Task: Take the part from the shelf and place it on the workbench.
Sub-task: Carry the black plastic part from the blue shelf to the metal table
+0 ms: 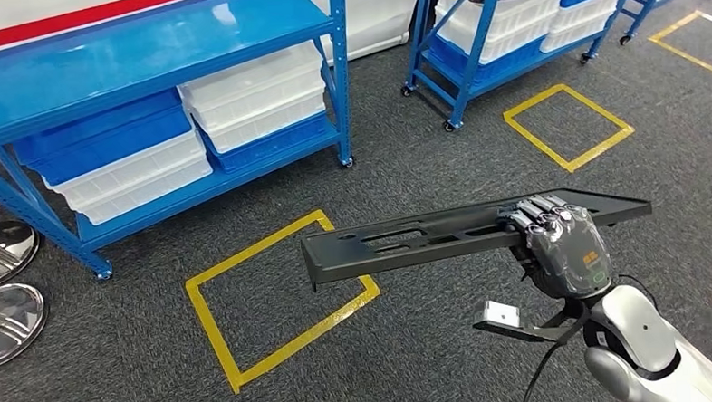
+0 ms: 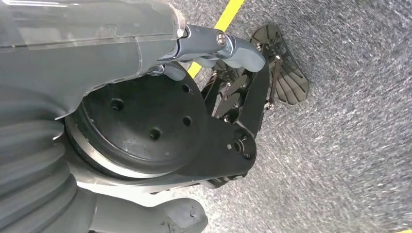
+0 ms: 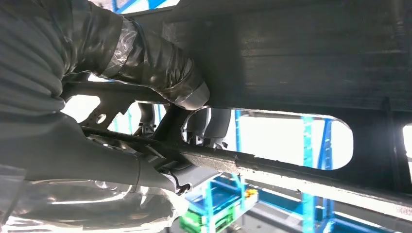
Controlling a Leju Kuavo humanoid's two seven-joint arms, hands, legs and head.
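Note:
The part (image 1: 408,239) is a long, flat black panel with slotted cut-outs, held roughly level above the grey carpet in the head view. My right hand (image 1: 563,246) grips it near its right end, fingers curled over the near edge. Seen from below in the right wrist view, the part (image 3: 311,63) is dark with a long oval slot, and the right hand (image 3: 145,68) wraps its edge. My left hand (image 2: 121,53) hangs over the carpet in the left wrist view, thumb and fingers apart, with nothing in it.
A blue shelf (image 1: 147,65) with white and blue bins (image 1: 257,96) stands at the back left. A second blue rack (image 1: 473,51) is further right. Yellow taped squares (image 1: 275,295) mark the carpet. Shiny metal discs (image 1: 8,307) lie at the left edge.

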